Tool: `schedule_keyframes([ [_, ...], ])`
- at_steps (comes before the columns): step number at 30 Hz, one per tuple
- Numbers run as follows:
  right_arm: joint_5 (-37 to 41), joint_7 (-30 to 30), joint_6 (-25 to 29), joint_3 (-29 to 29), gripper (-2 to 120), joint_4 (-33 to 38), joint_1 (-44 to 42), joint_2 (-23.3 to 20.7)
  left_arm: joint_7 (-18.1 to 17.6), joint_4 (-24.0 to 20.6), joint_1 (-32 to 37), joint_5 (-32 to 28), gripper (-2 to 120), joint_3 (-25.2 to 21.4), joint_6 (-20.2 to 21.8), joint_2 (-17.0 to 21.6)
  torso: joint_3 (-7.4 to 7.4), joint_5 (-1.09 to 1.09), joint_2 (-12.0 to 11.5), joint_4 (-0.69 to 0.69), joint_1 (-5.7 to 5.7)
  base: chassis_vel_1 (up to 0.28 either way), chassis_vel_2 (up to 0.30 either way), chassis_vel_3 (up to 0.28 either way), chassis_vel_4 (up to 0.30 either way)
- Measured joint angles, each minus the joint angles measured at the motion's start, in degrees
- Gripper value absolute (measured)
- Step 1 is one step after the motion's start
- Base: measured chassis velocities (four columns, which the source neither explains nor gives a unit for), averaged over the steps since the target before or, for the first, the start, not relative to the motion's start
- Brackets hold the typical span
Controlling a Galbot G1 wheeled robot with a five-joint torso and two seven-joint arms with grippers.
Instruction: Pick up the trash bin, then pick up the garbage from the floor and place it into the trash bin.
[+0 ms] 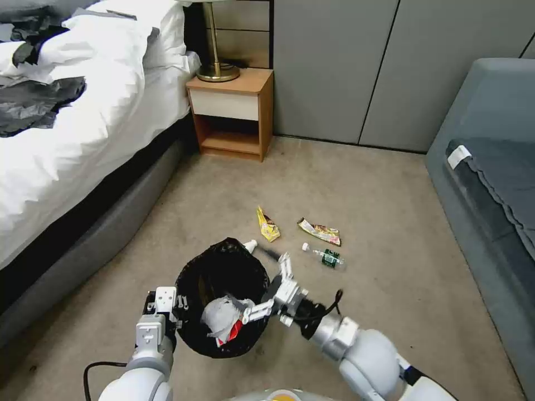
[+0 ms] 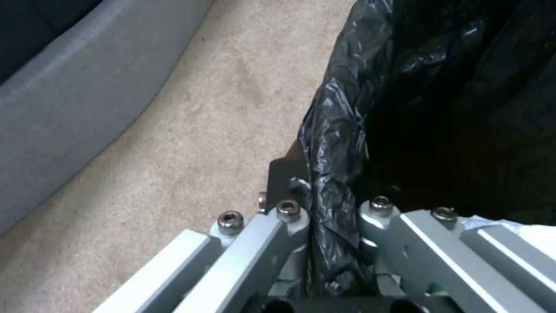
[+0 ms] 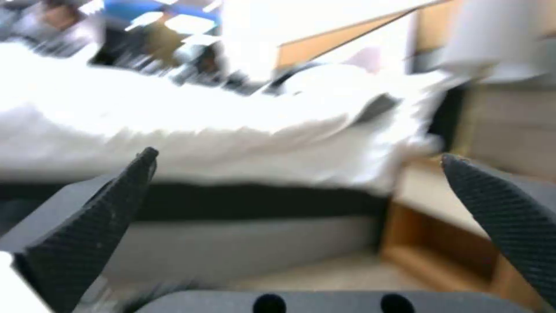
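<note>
**Bin held, part of the litter in, three pieces left on the carpet**

Holding the trash bin (image 1: 223, 295) by its rim, the left gripper (image 1: 165, 309) is clenched on the black liner bag (image 2: 333, 143); the left wrist view shows the folded plastic pinched between its two fingers. The bin sits low in front of the robot, between the two arms.

The right gripper (image 1: 272, 288) hangs at the bin's right edge, over the mouth, with its jaws spread wide and nothing between them; the right wrist view shows both pads (image 3: 87, 226) well apart, facing the bed (image 1: 83, 128).

Inside the bin lie a crumpled white tissue (image 1: 220, 314) and a bit of red-and-white carton (image 1: 234, 331), so some garbage is already in. A white bottle cap (image 1: 250, 245) shows just at the bin's far rim; I cannot tell whether that bottle is inside or on the floor.

On the carpet beyond the bin remain a yellow snack wrapper (image 1: 268, 225), a brown snack wrapper (image 1: 320, 231) and a small plastic bottle (image 1: 324, 257), all near each other. By my judgement, the task is roughly half done.
</note>
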Motion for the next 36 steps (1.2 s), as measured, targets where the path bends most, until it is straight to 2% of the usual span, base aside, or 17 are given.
schedule_keyframes([
  [1, -0.27, 4.31, 0.0, 2.28, 114, 2.74, -2.17, 1.5, 0.03, 0.15, -0.14, -0.03, 3, 0.01, 0.0, 0.0, 0.0, -0.01, 0.0, 0.0, 0.0, 0.0, 0.0, 0.0, 0.0],
  [2, -0.27, 4.31, 0.0, 2.28, 114, 2.74, -2.17, 1.5, 0.03, 0.15, -0.14, -0.03, 3, 0.01, 0.0, 0.0, 0.0, -0.01, 0.0, 0.0, 0.0, 0.0, 0.0, 0.0, 0.0],
  [4, -1.22, 8.77, 0.38, 6.07, 114, 4.73, -6.46, 4.27, 0.04, 0.23, -0.28, -0.18, 3, -0.16, 0.0, 0.09, 0.0, 0.0, 0.0, 0.0, 0.0, 0.0, 0.0, 0.0, 0.0],
  [7, -1.59, 9.6, 0.85, 7.26, 114, 4.9, -7.84, 5.16, 0.04, 0.23, -0.33, -0.27, 3, -0.26, 0.0, 0.13, 0.0, 0.0, 0.0, -0.01, 0.0, 0.0, 0.0, 0.0, 0.0],
  [10, -2.91, 12.14, 3.99, 13.11, 112, 3.49, -13.47, 9.13, 0.05, 0.13, -0.35, -0.72, 3, -0.46, 0.0, 0.28, 0.0, 0.0, 0.0, -0.01, 0.0, 0.0, 0.0, 0.0, 0.0],
  [14, -2.95, 13.11, 5.86, 16.74, 106, 0.99, -16.56, 11.09, 0.05, 0.08, -0.38, -0.96, 3, -0.65, 0.0, 0.41, 0.0, 0.0, 0.0, -0.01, -0.01, 0.0, 0.0, 0.0, 0.0],
  [18, -2.91, 13.42, 6.92, 19.32, 100, -1.66, -18.48, 11.87, 0.05, 0.0, -0.48, -1.28, 3, -0.92, 0.08, 0.73, 0.0, 0.01, 0.0, -0.01, 0.0, 0.0, 0.0, 0.0, 0.0],
  [22, -2.61, 13.52, 7.42, 20.98, 100, -4.18, -19.08, 11.87, 0.05, -0.02, -0.85, -1.54, 3, -1.03, 0.31, 0.9, 0.0, 0.0, 0.0, 0.0, 0.0, 0.0, 0.0, 0.0, 0.0],
  [36, -1.07, 13.34, 7.47, 21.83, 100, -6.56, -16.62, 11.88, 0.04, 0.12, -1.15, -1.65, 3, -1.18, 0.5, 0.85, 0.0, 0.0, 0.0, 0.0, 0.0, 0.0, 0.0, 0.0, 0.0],
])
